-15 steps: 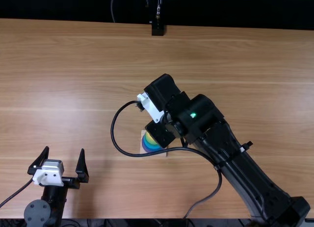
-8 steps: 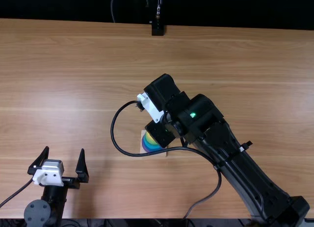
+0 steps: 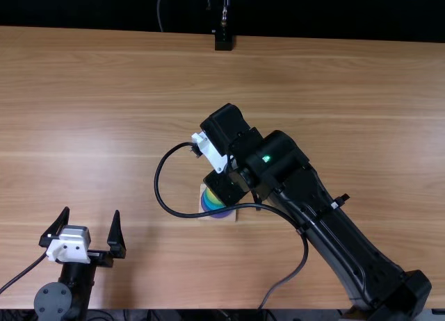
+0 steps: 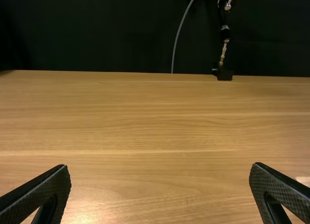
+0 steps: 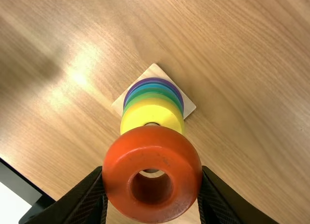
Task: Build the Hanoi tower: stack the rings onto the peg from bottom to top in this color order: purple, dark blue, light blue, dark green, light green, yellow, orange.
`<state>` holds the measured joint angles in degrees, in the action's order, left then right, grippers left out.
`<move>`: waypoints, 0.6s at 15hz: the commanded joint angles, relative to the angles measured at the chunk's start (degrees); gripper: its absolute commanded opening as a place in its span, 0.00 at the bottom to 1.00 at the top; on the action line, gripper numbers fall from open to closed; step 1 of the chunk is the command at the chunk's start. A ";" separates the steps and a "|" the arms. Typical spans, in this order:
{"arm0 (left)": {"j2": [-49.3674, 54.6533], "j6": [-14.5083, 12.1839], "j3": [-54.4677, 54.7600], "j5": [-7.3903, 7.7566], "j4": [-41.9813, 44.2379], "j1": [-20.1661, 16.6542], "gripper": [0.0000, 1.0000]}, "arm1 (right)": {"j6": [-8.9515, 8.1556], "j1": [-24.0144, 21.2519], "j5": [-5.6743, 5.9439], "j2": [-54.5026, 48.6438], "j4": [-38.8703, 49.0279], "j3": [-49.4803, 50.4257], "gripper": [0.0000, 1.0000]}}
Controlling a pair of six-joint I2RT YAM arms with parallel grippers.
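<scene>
In the top view my right gripper (image 3: 226,187), its fingertips hidden under its own body, is over the ring stack (image 3: 214,208) on its square base. In the right wrist view, my right gripper (image 5: 152,174) is shut on the orange ring (image 5: 152,207), which hangs above the stack and overlaps its near side. Below it lie the yellow ring (image 5: 152,110), green (image 5: 151,96), blue (image 5: 152,87) and purple (image 5: 154,80) bands, on the wooden base (image 5: 189,106). My left gripper (image 3: 91,213) stands open and holds nothing; in the left wrist view, the left gripper (image 4: 161,168) has its fingers wide apart.
A black cable (image 3: 161,196) loops from the right arm across the stack's near side. A dark mount (image 3: 223,40) stands at the table's far edge. Bare wooden table (image 3: 104,105) lies beyond the left arm and on both sides of the stack.
The right arm, with its cable, has shifted slightly to the left in the top view. The left arm has kept still.
</scene>
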<state>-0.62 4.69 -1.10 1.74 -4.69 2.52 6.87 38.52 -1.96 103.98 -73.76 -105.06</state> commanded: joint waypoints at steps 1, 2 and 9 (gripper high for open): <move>0.62 -0.47 1.10 1.53 -2.59 -0.33 1.00 | -0.33 0.85 -0.05 1.13 -0.03 -0.76 0.00; 0.62 -0.47 1.10 1.53 -2.59 -0.33 1.00 | -0.33 1.38 0.06 1.13 -0.03 -0.68 0.12; 0.62 -0.47 1.10 1.53 -2.59 -0.33 1.00 | -0.12 1.56 0.37 0.96 0.29 -0.59 1.00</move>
<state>-0.62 4.69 -1.10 1.74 -4.73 2.52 6.81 40.01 -1.72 103.98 -73.69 -105.03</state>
